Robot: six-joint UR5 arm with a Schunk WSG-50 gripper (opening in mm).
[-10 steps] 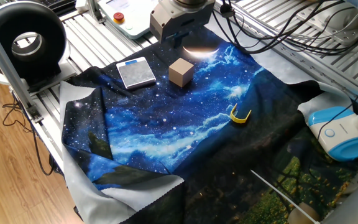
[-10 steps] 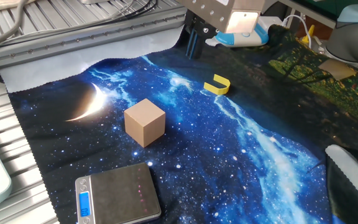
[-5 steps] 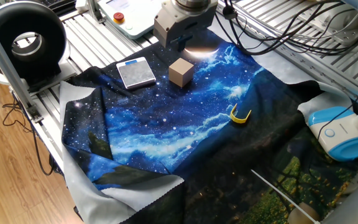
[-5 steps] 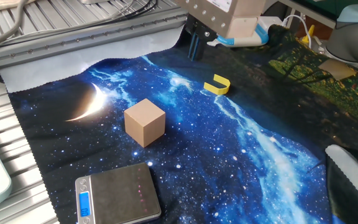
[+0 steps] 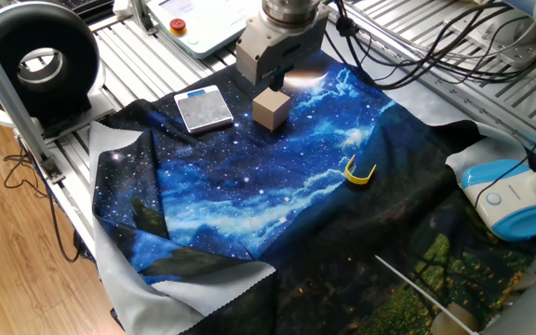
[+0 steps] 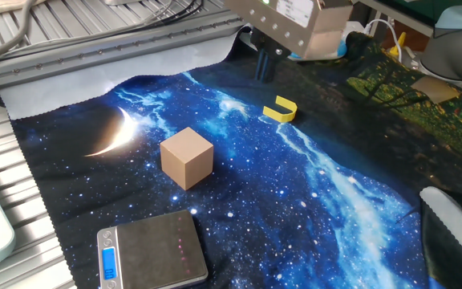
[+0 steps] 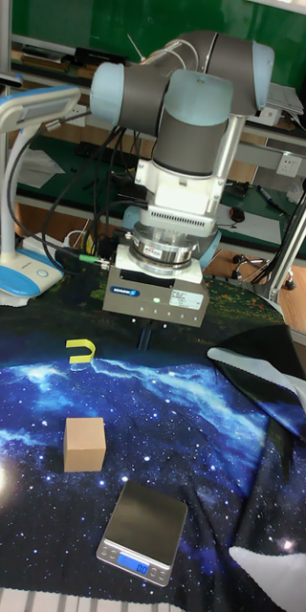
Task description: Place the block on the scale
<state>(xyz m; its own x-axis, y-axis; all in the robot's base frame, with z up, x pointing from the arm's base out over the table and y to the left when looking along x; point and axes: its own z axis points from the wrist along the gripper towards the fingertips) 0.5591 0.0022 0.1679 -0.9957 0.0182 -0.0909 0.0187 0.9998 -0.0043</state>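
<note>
Clearly apart, block (image 6: 187,157) sits on cloth (image 6: 311,185) below end effector (image 6: 265,64).

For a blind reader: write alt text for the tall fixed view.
A UR5 arm's gripper hangs above a starry blue cloth. Nearer the camera, a wooden block sits untouched beside a small scale; a yellow clip lies behind.

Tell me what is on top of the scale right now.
Nothing rests on the scale: its grey platform is bare in all views. The block sits apart from it on the starry cloth. The gripper hangs above the cloth, away from both. What lies under the scale is hidden.
</note>
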